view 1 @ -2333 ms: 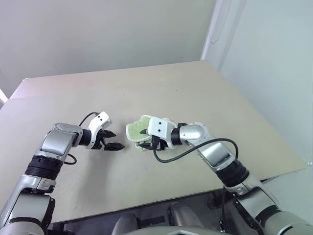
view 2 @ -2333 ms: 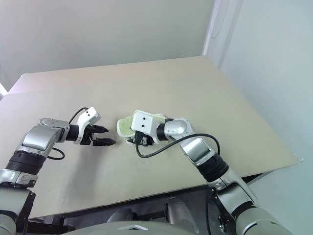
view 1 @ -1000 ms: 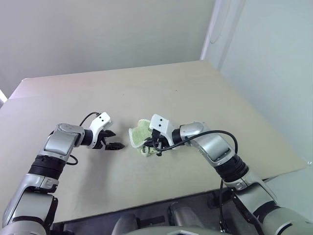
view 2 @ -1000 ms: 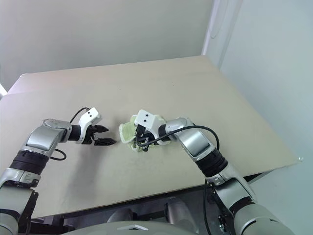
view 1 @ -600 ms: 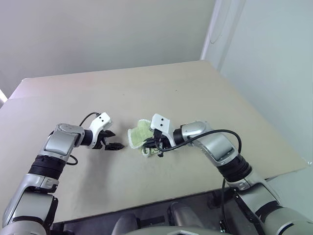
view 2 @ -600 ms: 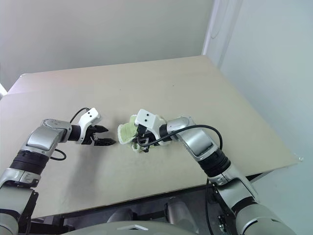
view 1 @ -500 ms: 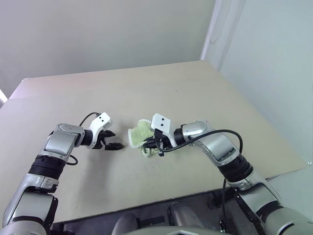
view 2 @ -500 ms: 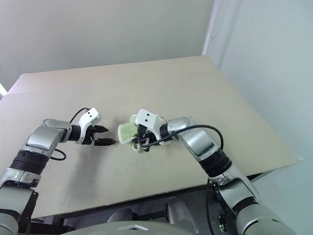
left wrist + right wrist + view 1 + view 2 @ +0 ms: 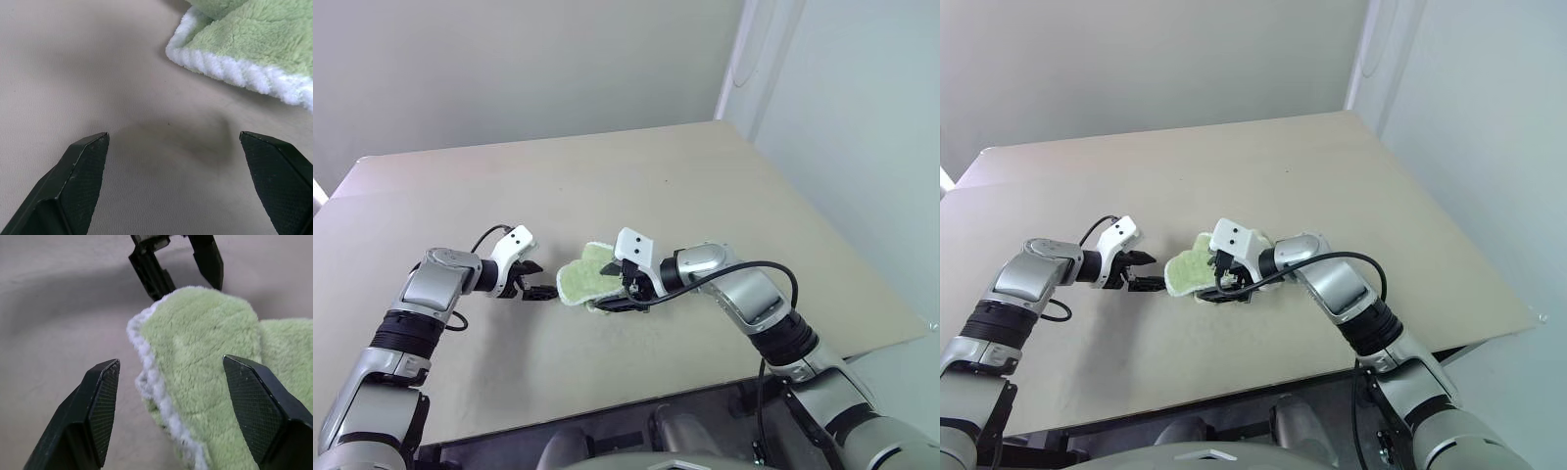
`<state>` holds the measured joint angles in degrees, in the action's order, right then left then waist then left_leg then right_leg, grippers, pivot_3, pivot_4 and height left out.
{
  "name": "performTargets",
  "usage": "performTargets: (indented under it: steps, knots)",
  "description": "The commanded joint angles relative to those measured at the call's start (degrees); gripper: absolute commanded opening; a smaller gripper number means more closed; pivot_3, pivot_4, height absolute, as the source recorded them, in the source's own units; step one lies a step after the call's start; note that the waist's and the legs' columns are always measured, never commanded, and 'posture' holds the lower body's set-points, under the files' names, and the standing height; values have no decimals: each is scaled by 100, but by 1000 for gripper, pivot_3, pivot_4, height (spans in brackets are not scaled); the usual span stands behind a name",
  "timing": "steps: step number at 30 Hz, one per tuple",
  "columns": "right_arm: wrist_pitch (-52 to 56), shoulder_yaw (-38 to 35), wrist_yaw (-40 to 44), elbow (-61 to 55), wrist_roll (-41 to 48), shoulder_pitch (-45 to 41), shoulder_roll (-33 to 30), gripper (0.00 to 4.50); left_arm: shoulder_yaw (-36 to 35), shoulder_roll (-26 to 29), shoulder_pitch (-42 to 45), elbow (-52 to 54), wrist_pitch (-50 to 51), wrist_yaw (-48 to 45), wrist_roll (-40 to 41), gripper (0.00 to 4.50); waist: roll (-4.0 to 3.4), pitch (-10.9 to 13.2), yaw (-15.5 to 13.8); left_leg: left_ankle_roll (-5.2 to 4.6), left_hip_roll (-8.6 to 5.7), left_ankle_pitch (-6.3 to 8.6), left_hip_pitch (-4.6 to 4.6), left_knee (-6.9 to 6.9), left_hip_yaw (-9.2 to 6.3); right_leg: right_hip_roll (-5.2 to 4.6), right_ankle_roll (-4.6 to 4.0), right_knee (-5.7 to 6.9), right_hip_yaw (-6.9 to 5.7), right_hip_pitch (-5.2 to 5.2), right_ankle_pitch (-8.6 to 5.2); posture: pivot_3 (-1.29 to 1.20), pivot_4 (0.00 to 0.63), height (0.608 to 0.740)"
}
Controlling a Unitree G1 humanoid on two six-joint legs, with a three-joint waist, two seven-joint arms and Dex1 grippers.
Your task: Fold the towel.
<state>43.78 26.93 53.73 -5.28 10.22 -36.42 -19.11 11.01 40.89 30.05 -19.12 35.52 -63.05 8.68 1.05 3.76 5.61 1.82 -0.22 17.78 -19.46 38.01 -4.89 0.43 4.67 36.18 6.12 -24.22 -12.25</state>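
The towel (image 9: 584,278) is lying bunched in a small folded heap near the middle of the bench (image 9: 636,186), its light green terry pile facing up and a white edging running along its rounded near fold. The right gripper (image 9: 178,396) is hanging just over the towel with its two black fingers (image 9: 100,406) standing wide apart, the cloth showing between them but not clamped by either. The left gripper (image 9: 178,181) is pointing at the towel's edge from the robot's left, its fingers (image 9: 80,176) also spread wide and holding nothing, with their tips just beside the white edging. The bench is a plain beige surface. A pale grey wall (image 9: 509,69) is rising behind it.
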Motion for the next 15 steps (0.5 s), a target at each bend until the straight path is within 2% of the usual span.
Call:
performTargets:
  steps: [1, 6, 10, 15]
  knots:
    - [-559, 30, -198, 77, -227, -105, 86, 3502, -44, 25, 150, 70, -83, 9, -47, 4500, 0, 0, -1, 0, 0, 0, 0, 0, 0, 0, 0, 0, 0, 0, 0, 0, 0, 740]
    - [-931, 106, -243, 212, -394, -102, 116, 3502, -53, 33, 126, 133, -42, 3, -65, 4500, 0, 0, 0, 0, 0, 0, -1, -1, 0, 0, 1, -1, 0, 0, 0, 0, 0, 740]
    - [-1229, 198, -189, 272, -530, -81, 64, 2654, -55, 39, 105, 176, -12, -7, -66, 4500, 0, 0, 0, 0, 0, 0, 0, -1, 0, 0, 1, -1, 0, 0, 1, 0, 0, 740]
    - [-1418, 280, -5, 305, -657, -131, -20, 2654, -62, 40, 101, 190, 3, -1, -65, 4500, 0, 0, 0, 0, 0, 0, 0, -1, 0, 0, 0, -1, 0, 0, 0, 0, 0, 740]
